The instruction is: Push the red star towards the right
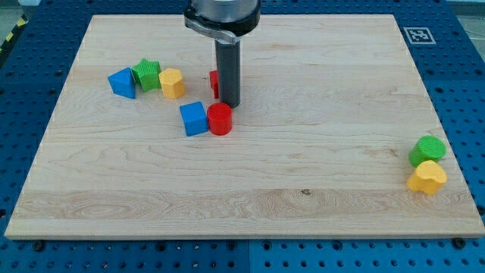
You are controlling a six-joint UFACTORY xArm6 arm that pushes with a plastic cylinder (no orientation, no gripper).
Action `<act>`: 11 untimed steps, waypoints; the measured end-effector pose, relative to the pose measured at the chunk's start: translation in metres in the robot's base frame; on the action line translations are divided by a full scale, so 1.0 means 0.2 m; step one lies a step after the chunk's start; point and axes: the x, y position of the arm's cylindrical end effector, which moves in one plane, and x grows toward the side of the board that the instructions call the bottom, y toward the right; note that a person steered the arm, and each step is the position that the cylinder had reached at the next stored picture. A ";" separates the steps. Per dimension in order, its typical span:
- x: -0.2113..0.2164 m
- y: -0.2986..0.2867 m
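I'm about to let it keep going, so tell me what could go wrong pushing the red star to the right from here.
1. The rod hides most of the red star, so its contact side is hard to judge; my tip looks to sit at the star's right, and a rightward push might miss it.
2. The red cylinder and blue cube sit just below my tip and could get knocked while repositioning.

Showing pale wood grain is the worktop (303, 152); sitting on it are red (220, 119), blue (194, 118), green (427, 150) and yellow (427, 177) plastic blocks.
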 end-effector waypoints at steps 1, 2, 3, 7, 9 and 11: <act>0.00 -0.25; -0.11 -0.39; -0.32 -0.10; -0.39 -0.07; -0.11 0.14; -0.11 0.96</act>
